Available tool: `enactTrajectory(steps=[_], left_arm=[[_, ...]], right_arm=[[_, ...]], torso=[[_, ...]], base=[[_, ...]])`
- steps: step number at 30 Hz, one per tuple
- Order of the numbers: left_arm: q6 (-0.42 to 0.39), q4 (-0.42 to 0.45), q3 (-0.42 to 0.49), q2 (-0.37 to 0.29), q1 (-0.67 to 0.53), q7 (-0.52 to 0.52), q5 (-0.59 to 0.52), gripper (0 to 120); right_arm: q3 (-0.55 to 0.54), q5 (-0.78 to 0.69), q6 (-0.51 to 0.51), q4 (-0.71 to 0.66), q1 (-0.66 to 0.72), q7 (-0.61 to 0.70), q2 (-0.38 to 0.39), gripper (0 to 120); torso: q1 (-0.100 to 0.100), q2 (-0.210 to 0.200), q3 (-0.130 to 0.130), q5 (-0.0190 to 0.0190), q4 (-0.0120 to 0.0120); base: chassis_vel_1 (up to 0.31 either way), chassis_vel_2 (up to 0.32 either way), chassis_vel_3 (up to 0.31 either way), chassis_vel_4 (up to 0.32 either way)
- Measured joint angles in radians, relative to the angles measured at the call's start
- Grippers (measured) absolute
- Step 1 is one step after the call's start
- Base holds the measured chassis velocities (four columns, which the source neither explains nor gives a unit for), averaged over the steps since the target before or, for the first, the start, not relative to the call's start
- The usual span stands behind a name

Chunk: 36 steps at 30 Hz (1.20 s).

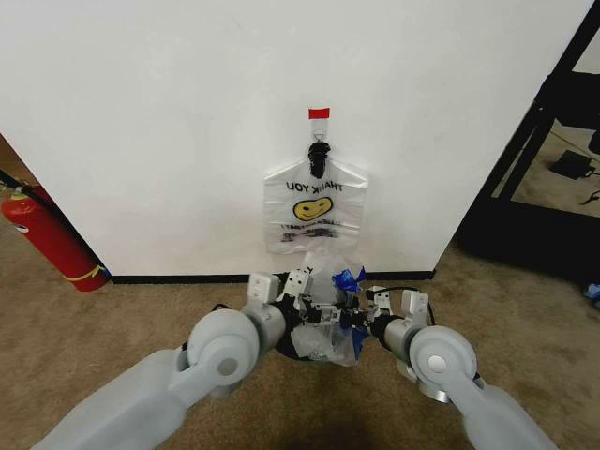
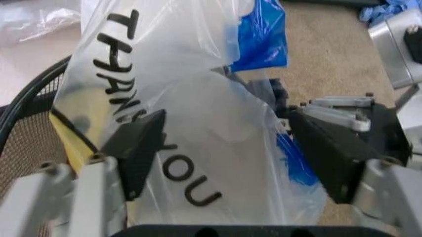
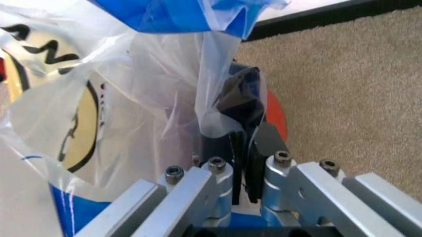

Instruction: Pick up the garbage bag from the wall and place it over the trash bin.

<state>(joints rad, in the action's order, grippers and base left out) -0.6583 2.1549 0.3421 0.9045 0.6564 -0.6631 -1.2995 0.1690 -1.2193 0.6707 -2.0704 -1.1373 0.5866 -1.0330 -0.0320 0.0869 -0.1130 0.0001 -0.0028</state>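
One garbage bag (image 1: 314, 204) with a yellow smiley and "THANK YOU" print hangs from a black hook (image 1: 318, 153) on the white wall (image 1: 169, 122), under a red tape strip. Below it, a second bag of the same kind (image 1: 330, 272) is bunched over the trash bin (image 1: 317, 345), which my arms mostly hide. My left gripper (image 1: 305, 289) is open, and the printed film (image 2: 197, 84) lies between its spread fingers (image 2: 135, 148), beside the bin's black rim (image 2: 26, 98). On the other side, my right gripper (image 3: 242, 113) is shut on a fold of this bag (image 3: 132, 113).
A red fire extinguisher (image 1: 47, 239) leans at the wall's left end. A black frame (image 1: 539, 159) stands at the right beyond the wall's corner. Blue plastic (image 1: 349, 277) pokes up among the bag's folds. Brown carpet (image 1: 112, 319) surrounds the bin.
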Motion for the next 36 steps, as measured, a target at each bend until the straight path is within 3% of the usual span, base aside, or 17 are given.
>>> enactTrajectory(steps=[7,23,31,36], left_arm=[[0.007,-0.027,0.022,0.017,-0.012,0.002,0.002,64],[0.014,-0.024,0.032,0.035,0.008,0.028,-0.021,1],[0.026,-0.03,0.022,0.037,0.025,0.034,0.005,0],[0.036,0.006,-0.105,-0.004,0.114,0.057,0.032,0]], right_arm=[[0.012,0.008,0.001,-0.008,-0.019,-0.003,-0.004,0],[0.024,0.002,0.007,-0.004,-0.019,-0.001,0.003,0],[0.024,-0.003,0.0,-0.001,-0.016,0.0,0.003,0],[0.032,-0.01,-0.008,0.004,-0.014,0.0,-0.008,0]], torso=[[0.0,0.0,0.0,0.0,-0.0005],[0.0,0.0,0.0,-0.0001,-0.0003],[0.0,0.0,0.0,-0.0001,-0.0005],[0.0,0.0,0.0,-0.0002,-0.0003]], base=[[0.0,0.0,0.0,0.0],[0.0,0.0,0.0,0.0],[0.0,0.0,0.0,0.0],[0.0,0.0,0.0,0.0]])
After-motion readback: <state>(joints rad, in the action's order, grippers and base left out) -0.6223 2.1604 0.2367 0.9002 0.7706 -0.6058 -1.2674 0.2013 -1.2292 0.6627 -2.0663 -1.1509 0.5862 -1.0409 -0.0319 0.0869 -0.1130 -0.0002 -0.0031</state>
